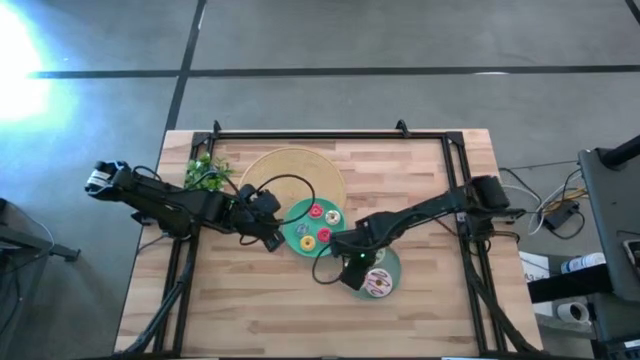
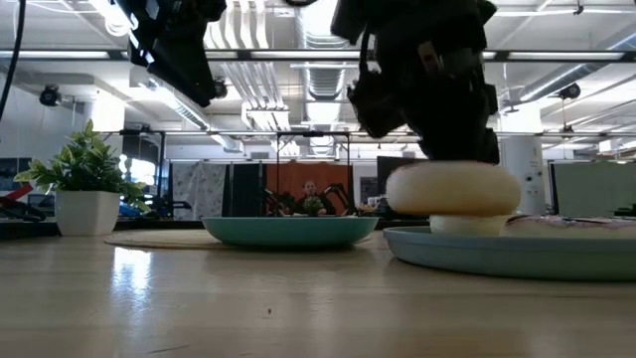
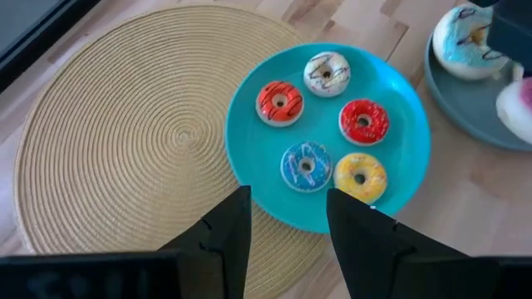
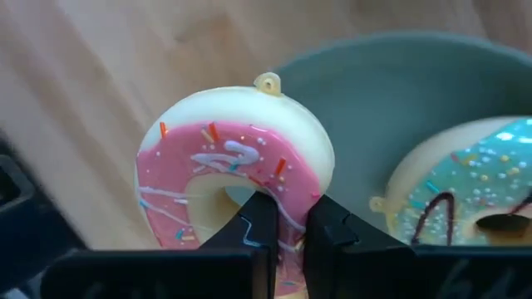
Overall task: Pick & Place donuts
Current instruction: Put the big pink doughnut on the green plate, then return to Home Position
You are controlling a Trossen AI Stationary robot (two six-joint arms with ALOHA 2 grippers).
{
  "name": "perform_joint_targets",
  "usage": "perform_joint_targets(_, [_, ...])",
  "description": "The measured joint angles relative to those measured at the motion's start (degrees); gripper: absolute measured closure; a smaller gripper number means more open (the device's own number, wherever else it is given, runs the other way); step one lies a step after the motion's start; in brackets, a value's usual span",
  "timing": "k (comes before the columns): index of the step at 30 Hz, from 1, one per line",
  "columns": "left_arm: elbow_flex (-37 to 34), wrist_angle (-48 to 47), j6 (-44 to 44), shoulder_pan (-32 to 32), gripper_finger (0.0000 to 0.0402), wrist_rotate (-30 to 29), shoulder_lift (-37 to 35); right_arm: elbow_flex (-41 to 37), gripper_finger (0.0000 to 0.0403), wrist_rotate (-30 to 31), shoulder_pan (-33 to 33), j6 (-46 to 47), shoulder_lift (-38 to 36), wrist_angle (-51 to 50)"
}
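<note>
My right gripper (image 4: 283, 228) is shut on a pink-frosted donut (image 4: 233, 174) at the left rim of a grey-teal plate (image 1: 392, 258); in the low view the donut (image 2: 452, 189) is level, just above this plate (image 2: 497, 254). A green-frosted donut with dark stripes (image 4: 465, 195) lies on that plate. My left gripper (image 3: 287, 224) is open and empty above the near-left edge of a brighter teal plate (image 3: 399, 166). That plate holds several small donuts, among them red (image 3: 363, 122), yellow (image 3: 359, 176) and white (image 3: 326, 73). My right gripper pinches the pink donut's ring (image 4: 287, 212) on the side nearest the wrist, one finger (image 4: 256, 220) at the hole's edge and the other at the outer rim. The fingers point down from above. The donut lies level, frosting up; whether it rests on the plate I cannot tell.
A big tan woven mat (image 1: 290, 172) lies under the bright teal plate's (image 1: 295, 225) far-left side. A small potted plant (image 1: 205, 170) stands at the table's far left (image 2: 84, 184). Black frame rails run along the table's edges. Most of the near half of the table is bare wood.
</note>
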Motion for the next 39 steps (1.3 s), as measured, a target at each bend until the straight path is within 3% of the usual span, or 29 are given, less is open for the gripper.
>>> perform_joint_targets(8, [0.00,-2.78,0.02,-1.46,0.0271,-0.04,0.01,5.46,0.0361,1.58,0.49,0.04,3.62,-9.76])
perform_joint_targets(12, [0.00,-2.81,0.53,-1.91,0.0271,-0.13,0.02,6.90,0.0325,4.88,0.45,0.62,3.23,-12.36])
perform_joint_targets(24, [-1.63,-2.79,0.87,-2.46,0.0271,-0.49,0.00,7.93,0.0223,6.37,1.28,2.57,2.99,-14.71])
perform_joint_targets(28, [-2.84,-2.37,-0.49,-3.26,0.0271,0.18,0.00,7.96,0.0211,7.97,2.33,2.40,2.54,-14.25])
perform_joint_targets(32, [-2.93,-0.54,-0.40,-4.22,0.0271,1.35,0.02,7.91,0.0209,15.24,3.16,8.04,0.91,-17.17])
perform_joint_targets(39, [-2.93,0.84,0.44,-4.45,0.0271,1.42,0.02,8.00,0.0207,16.02,3.35,5.52,-3.42,-17.61])
